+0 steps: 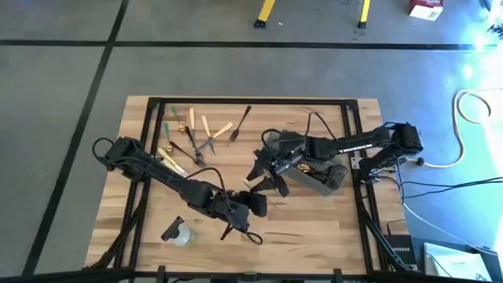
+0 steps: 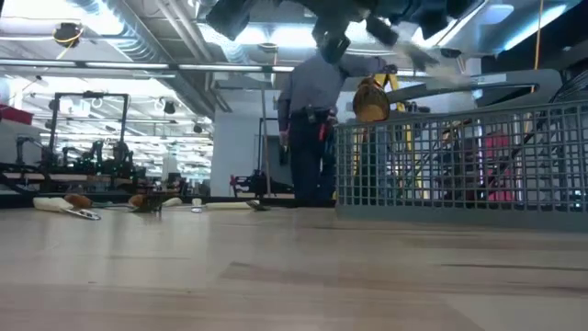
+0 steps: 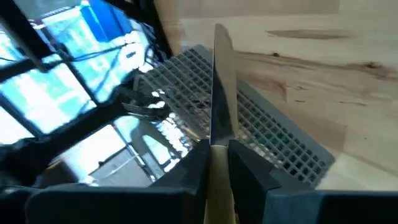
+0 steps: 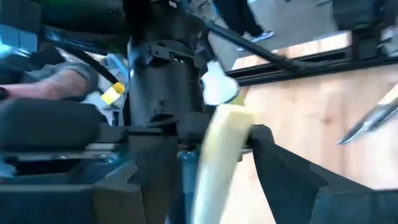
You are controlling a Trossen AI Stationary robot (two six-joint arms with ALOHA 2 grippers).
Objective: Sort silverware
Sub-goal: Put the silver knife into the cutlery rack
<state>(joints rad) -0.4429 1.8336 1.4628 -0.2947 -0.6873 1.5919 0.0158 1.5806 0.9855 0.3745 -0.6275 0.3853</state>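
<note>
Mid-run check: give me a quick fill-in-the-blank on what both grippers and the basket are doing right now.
1. The left gripper is shut on a pale-handled ____ whose blade points toward the mesh basket.
2. The right gripper grips a utensil with a pale ____ handle.
3. In the high view, the mesh basket lies on the table's ____ side.
4. The loose utensils lie on the table's ____ half.

Missing words: knife; yellow; right; left
</note>
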